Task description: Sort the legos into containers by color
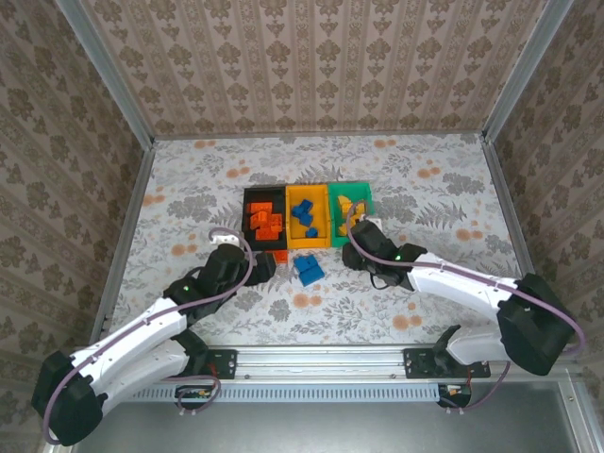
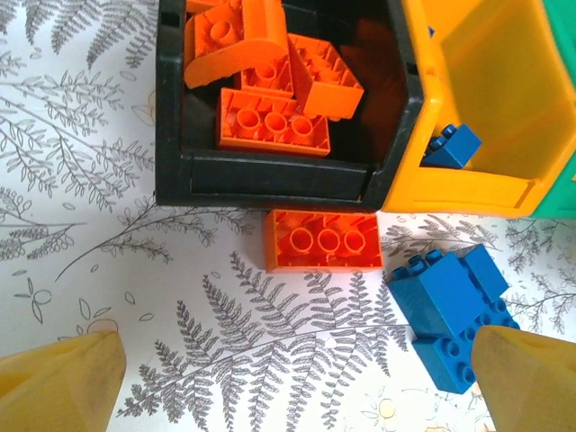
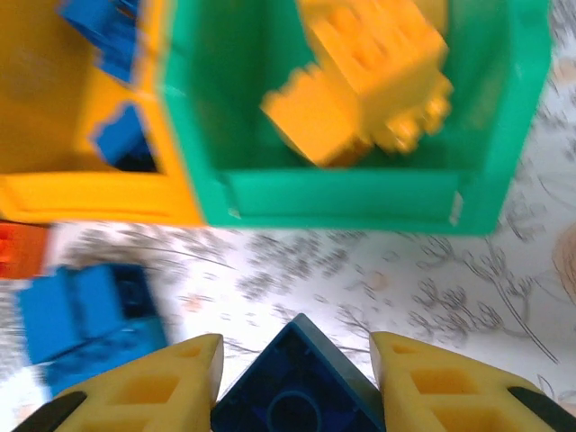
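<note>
The right gripper [image 3: 295,355] has its two yellow fingers closed in on a dark blue brick [image 3: 297,387]. The brick sits cornerwise between them, one corner against each finger. Whether it is off the table [image 3: 378,270] I cannot tell. It sits just in front of the green bin [image 3: 342,193], which holds yellow bricks [image 3: 369,76]. To its left is a cluster of blue bricks [image 3: 85,319] on the table, apart from the fingers.

The left gripper [image 2: 295,369] has its fingers spread wide, and nothing lies between them. A red-orange brick [image 2: 322,241] lies upside down on the table ahead of the gap, roughly centred and clear of both fingers. It sits just beside the front wall of the black bin [image 2: 270,175]. The blue cluster [image 2: 454,310] sits next to the right-hand finger, and I cannot tell whether they touch.

In the black bin is a heap of red-orange bricks [image 2: 270,81]. In the orange-yellow bin [image 2: 468,184] next to it is a blue brick [image 2: 454,146].
</note>
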